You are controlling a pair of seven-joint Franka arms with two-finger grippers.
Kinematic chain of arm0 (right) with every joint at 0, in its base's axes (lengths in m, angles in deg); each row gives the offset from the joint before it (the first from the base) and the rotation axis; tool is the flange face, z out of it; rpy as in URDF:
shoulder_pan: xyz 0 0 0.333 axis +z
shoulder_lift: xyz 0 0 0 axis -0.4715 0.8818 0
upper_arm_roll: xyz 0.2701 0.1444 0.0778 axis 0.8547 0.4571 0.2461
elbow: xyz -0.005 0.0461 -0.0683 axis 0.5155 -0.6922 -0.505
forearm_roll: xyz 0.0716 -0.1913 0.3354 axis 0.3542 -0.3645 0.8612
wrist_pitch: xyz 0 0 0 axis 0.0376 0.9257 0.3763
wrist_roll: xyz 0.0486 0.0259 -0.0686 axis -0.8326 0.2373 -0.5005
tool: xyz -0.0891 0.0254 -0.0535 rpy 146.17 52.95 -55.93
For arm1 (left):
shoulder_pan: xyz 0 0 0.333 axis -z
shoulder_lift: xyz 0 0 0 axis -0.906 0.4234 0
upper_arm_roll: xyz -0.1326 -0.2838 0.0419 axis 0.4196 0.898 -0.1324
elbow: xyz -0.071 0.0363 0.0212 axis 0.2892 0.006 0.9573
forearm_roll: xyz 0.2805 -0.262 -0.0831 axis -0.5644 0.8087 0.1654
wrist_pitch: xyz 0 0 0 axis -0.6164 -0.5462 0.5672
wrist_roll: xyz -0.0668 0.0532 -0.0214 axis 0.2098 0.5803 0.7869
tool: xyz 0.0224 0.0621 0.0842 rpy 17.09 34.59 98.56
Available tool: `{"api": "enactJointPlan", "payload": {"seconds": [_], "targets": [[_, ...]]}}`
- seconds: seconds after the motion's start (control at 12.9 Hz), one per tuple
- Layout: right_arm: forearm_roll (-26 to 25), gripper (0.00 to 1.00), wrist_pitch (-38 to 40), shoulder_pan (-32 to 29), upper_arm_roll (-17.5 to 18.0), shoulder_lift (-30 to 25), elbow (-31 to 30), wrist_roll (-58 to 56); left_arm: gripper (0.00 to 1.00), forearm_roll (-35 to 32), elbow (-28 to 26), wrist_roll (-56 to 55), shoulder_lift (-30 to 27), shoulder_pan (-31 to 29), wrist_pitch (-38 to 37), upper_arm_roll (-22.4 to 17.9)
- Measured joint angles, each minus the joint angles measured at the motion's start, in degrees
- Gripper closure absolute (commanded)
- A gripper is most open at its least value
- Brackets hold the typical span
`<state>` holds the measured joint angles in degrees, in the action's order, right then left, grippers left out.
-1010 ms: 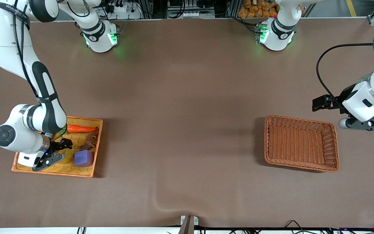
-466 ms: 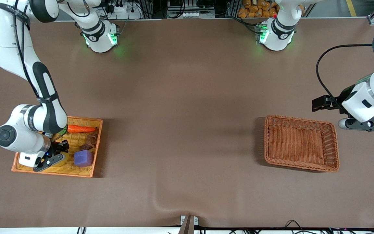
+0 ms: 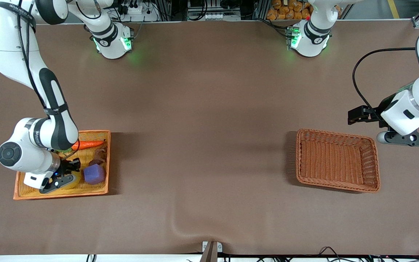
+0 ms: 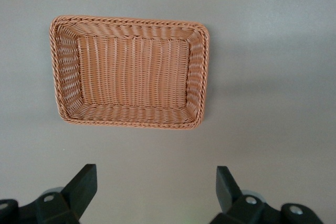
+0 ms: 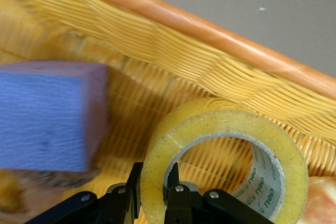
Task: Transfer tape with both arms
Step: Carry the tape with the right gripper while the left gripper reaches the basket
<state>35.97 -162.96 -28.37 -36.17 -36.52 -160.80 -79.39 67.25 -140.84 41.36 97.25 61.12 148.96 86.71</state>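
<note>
The tape (image 5: 226,121) is a yellowish translucent roll with a grey core. It lies flat in the orange tray (image 3: 60,194), beside the purple cube (image 3: 94,174). My right gripper (image 3: 72,170) is down in the tray and shut on the roll's wall (image 3: 72,179), one finger inside the core and one outside. In the right wrist view the gripper (image 5: 154,182) pinches the wall close to the cube (image 5: 47,114) and the tray rim (image 5: 210,30). My left gripper (image 3: 356,115) hangs open and empty (image 4: 156,182) over the table by the wicker basket (image 3: 335,133).
The tray also holds a carrot (image 3: 87,144) and a brown bread piece (image 3: 98,158). The wicker basket (image 4: 128,20) at the left arm's end of the table has nothing in it. A wrinkle (image 3: 180,227) in the brown cloth runs near the table's front edge.
My right gripper has shut on the tape's wall. The tray has turned and slid a little toward the right arm's end, its contents with it. The left arm has barely moved.
</note>
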Motion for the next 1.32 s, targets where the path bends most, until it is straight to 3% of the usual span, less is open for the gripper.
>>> {"api": "enactJointPlan", "payload": {"seconds": [0.23,0.54,1.01,1.32], "targets": [[0.04,1.00,4.91,1.29,0.23,-1.85,2.82,0.14,0.00,0.00,0.71,-0.11,-0.06,-0.12,0.05,-0.23],[0.12,1.00,5.32,8.01,0.70,-4.60,3.83,0.25,0.00,0.12,0.64,-1.00,0.53,0.75,2.26,0.09],[0.18,1.00,5.35,26.05,1.10,-4.66,4.32,1.75,0.00,0.14,0.53,-13.68,3.57,5.97,3.45,0.37],[0.14,1.00,4.99,36.96,1.02,-2.74,4.42,9.16,0.00,0.16,0.54,-15.14,3.57,6.68,5.35,0.38]]}}
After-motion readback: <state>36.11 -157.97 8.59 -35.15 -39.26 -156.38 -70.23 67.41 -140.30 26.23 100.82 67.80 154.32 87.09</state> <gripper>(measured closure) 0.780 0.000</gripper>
